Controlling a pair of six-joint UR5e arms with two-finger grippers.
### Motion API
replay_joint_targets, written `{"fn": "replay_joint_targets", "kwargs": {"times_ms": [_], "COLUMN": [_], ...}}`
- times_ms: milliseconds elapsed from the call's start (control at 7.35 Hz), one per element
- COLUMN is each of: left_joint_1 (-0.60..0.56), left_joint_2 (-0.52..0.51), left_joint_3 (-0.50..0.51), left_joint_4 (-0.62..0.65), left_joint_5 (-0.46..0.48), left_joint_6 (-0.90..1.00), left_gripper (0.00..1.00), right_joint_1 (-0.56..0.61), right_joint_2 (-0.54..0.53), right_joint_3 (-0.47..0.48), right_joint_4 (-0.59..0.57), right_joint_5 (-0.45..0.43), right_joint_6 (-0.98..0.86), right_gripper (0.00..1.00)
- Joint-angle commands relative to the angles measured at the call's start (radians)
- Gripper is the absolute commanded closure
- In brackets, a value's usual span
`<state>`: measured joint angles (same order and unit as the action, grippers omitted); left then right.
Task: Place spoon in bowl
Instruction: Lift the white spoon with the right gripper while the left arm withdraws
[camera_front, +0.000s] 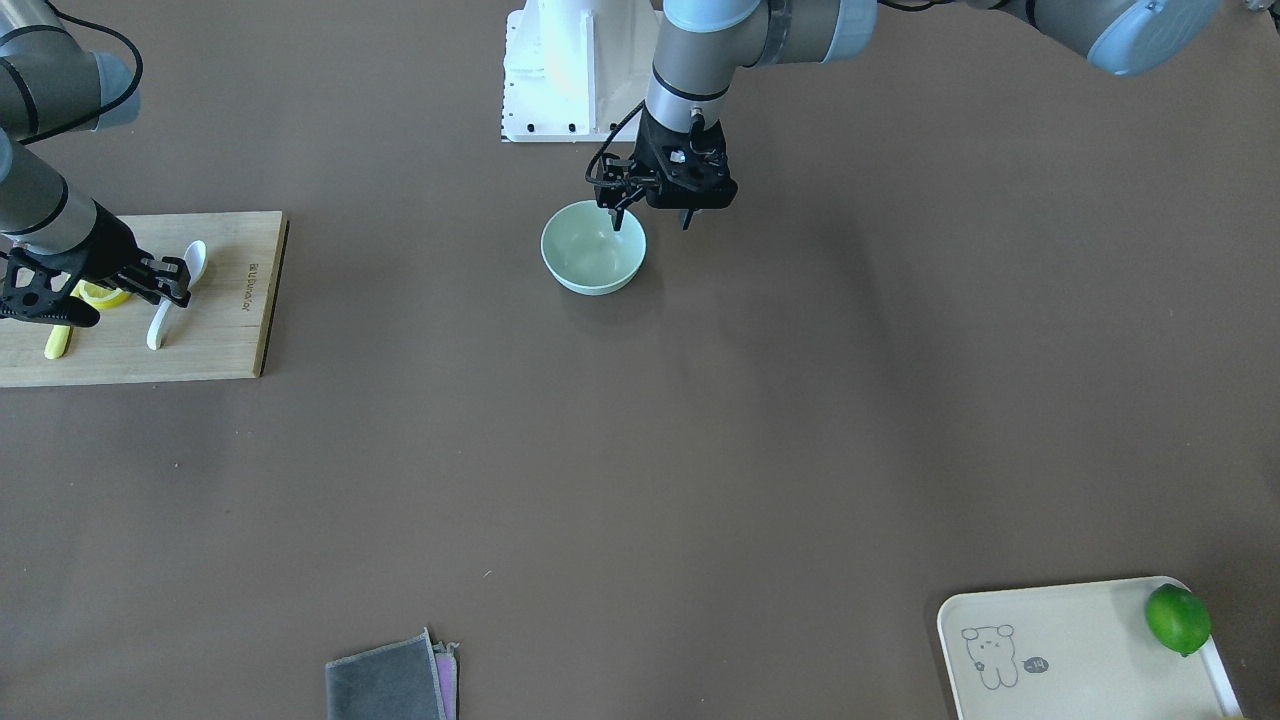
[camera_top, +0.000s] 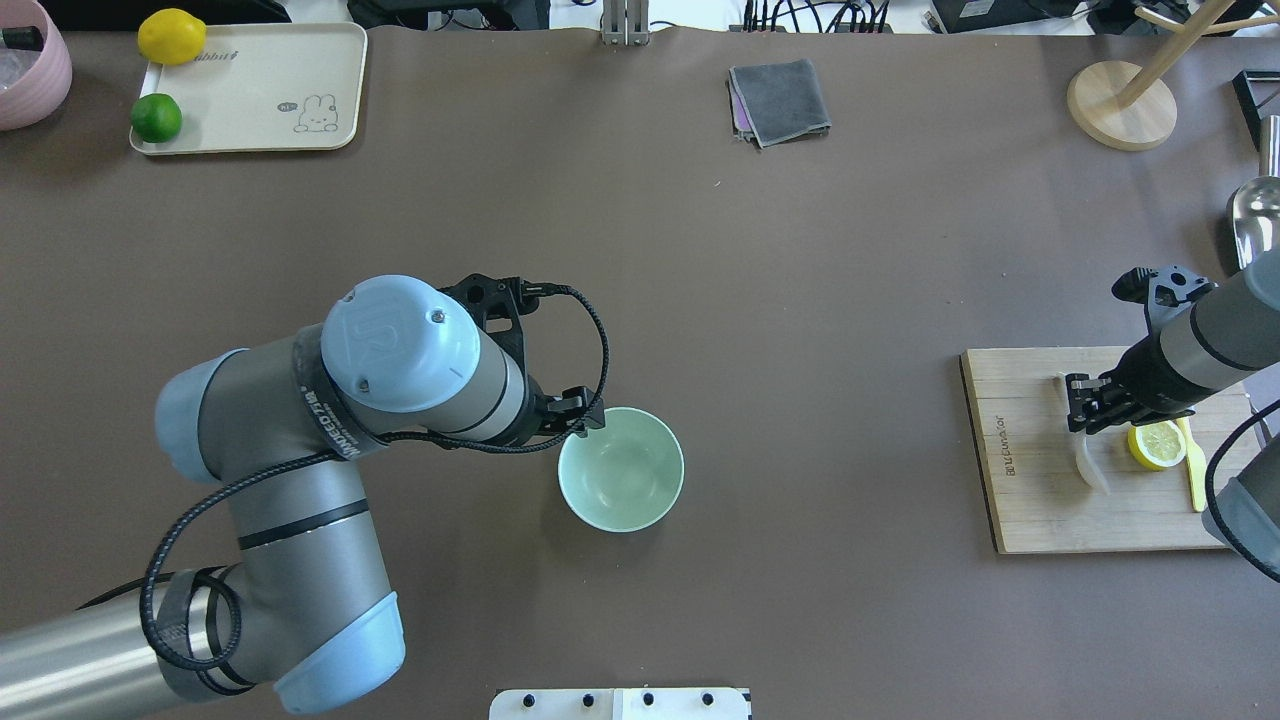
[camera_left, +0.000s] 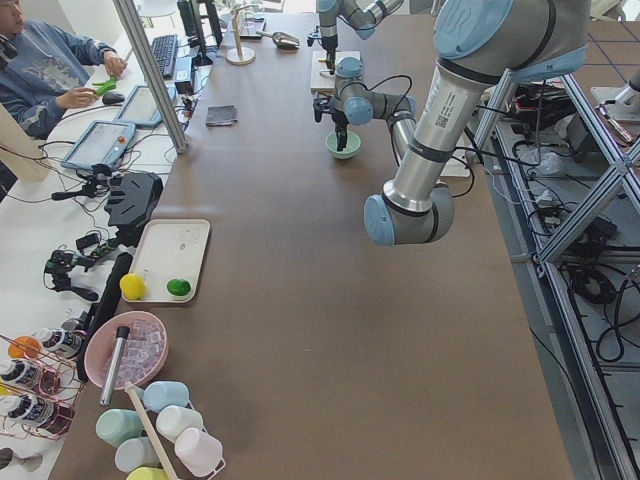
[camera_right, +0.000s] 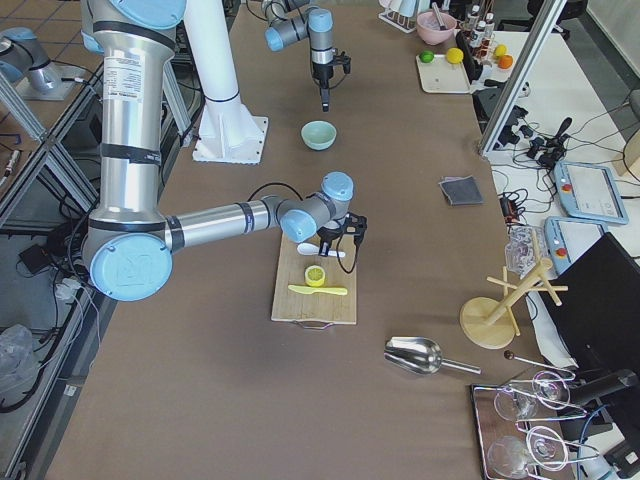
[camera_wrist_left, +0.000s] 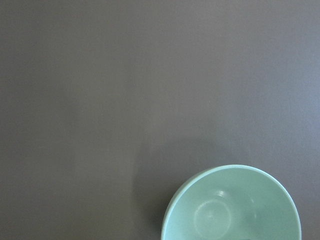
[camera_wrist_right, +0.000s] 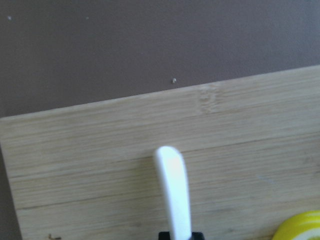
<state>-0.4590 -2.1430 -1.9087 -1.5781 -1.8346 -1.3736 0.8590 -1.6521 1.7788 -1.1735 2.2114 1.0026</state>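
Observation:
The small white spoon (camera_front: 160, 325) lies on a wooden cutting board (camera_front: 220, 330) at the robot's right end of the table. It also shows in the overhead view (camera_top: 1090, 468) and the right wrist view (camera_wrist_right: 172, 190). My right gripper (camera_front: 178, 283) sits low over the board, its fingers closing on the spoon's middle. The pale mint-green bowl (camera_front: 592, 255) stands empty near the robot's base and shows in the left wrist view (camera_wrist_left: 232, 210). My left gripper (camera_front: 652, 220) hangs open and empty above the bowl's edge.
A lemon slice (camera_top: 1157, 444) and a slim yellow knife (camera_top: 1195, 470) lie on the board beside the spoon. A folded grey cloth (camera_front: 385, 680) and a cream tray (camera_front: 1060, 650) with a lime (camera_front: 1178, 618) are at the far side. The white base plate (camera_front: 520, 90) is behind the bowl.

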Motion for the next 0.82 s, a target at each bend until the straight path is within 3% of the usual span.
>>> {"fn": "replay_joint_targets", "kwargs": {"times_ms": [0, 136, 408, 680], "left_joint_1": [-0.097, -0.195, -0.314, -0.494], "left_joint_2": [0.148, 0.2, 0.347, 0.505], "left_joint_3": [-0.111, -0.128, -0.182, -0.188], "left_joint_4": [0.003, 0.001, 0.0, -0.006], "left_joint_5": [-0.091, -0.174, -0.248, -0.337], "left_joint_6": [0.161, 0.251, 0.467, 0.787], "left_gripper": [0.02, 0.01, 0.01, 0.02], "right_joint_1": [0.002, 0.002, 0.002, -0.067], "right_joint_2": [0.0, 0.015, 0.064, 0.187], "right_joint_3": [0.008, 0.016, 0.092, 0.114], "right_joint_4": [0.0, 0.0, -0.021, -0.037], "right_joint_5": [0.001, 0.004, 0.011, -0.004], "right_joint_6": [0.002, 0.005, 0.054, 0.233], "right_gripper": [1.0, 1.0, 1.0, 1.0]}}
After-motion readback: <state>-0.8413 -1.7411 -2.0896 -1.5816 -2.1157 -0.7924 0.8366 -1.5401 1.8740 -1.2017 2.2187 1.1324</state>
